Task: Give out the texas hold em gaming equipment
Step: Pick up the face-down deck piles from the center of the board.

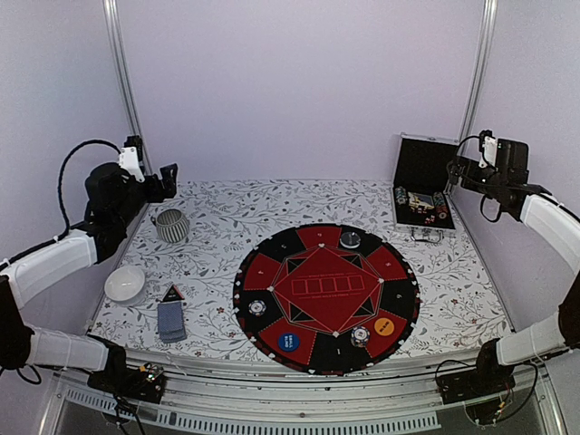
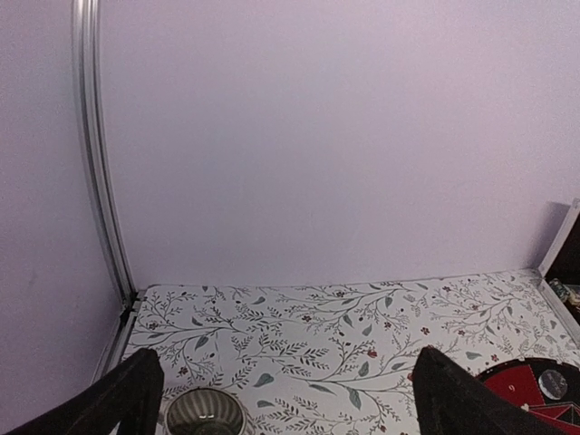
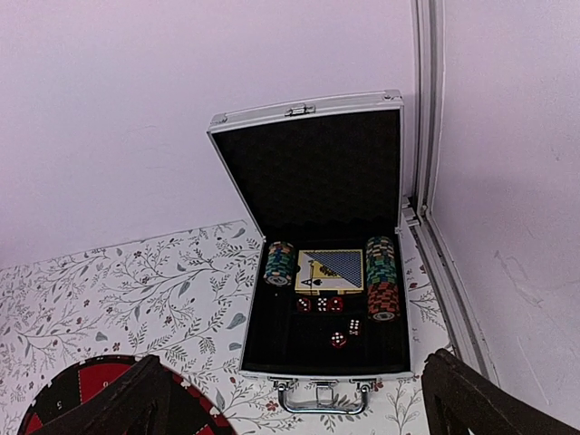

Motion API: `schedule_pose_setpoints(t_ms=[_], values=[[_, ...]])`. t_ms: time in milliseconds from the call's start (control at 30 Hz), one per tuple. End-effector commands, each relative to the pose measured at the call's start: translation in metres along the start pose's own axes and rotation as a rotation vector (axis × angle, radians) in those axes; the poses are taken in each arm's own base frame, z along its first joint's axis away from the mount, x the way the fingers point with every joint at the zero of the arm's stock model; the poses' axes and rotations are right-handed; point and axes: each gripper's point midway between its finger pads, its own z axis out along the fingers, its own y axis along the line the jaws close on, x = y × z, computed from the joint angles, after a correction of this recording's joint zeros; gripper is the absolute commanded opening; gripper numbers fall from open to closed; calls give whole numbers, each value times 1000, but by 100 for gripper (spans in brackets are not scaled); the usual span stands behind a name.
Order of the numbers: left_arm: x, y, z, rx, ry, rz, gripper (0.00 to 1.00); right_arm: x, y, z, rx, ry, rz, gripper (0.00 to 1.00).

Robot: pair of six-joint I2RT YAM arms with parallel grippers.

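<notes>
Case (image 3: 317,181) far right, lid up: chip stacks (image 3: 383,276) flank a card box (image 3: 330,270), dice (image 3: 337,339) in front. Ribbed cup (image 1: 170,226) far left. Cards (image 1: 170,320) near left, off the mat (image 1: 326,294) — blue disc (image 1: 288,342) and orange disc (image 1: 384,326) on its near edge. Left gripper (image 2: 290,399) and right gripper (image 3: 304,408) raised, spread wide, holding nothing.

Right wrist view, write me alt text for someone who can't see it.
An open black, silver-edged case sits on a floral tablecloth, lid up, holding two stacks of poker chips, a card deck between them and red dice in front. The open right gripper frames the bottom corners, with the edge of a red-and-black mat at lower left.
</notes>
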Motion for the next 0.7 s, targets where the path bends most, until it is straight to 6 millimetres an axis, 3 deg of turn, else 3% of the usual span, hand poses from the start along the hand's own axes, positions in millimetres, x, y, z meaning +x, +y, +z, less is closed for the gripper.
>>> schedule_pose_setpoints(t_ms=[0,300,433,467,667], values=[[6,6,0,-18,17,24,98,-12,-1,2,10,-33,-3,99],[5,-1,0,22,17,57,98,-25,-3,14,33,-24,-4,99],[4,1,0,14,15,67,98,-15,-3,25,25,17,22,99],[4,1,0,14,13,68,98,-25,1,26,11,6,27,99],[4,1,0,15,14,70,98,-23,28,40,-141,91,48,96]])
